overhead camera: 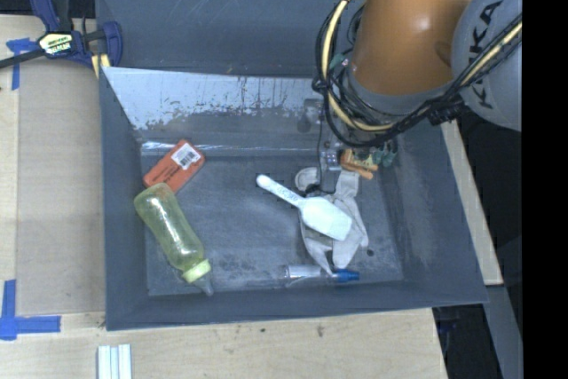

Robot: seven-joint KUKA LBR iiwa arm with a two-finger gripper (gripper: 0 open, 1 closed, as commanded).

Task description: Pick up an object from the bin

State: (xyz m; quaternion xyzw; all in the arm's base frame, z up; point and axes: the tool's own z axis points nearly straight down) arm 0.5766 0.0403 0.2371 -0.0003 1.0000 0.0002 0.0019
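Observation:
My gripper [331,176] hangs low over the right half of the bin, beneath the arm's orange cover. Just below it lies a white plastic scoop [312,207], its handle pointing up and left. The scoop rests on a crumpled pale grey cloth [348,237] that reaches up to the gripper. A small round grey thing [307,180] sits right beside the gripper on its left. A thin pen-like stick with a blue tip [321,275] lies along the bin's front edge below the cloth.
A flat orange box with a white barcode label [175,166] lies at the left of the floor. Below it a yellow-green clear bottle [173,232] lies on its side. The arm and its cables cover the bin's upper right corner.

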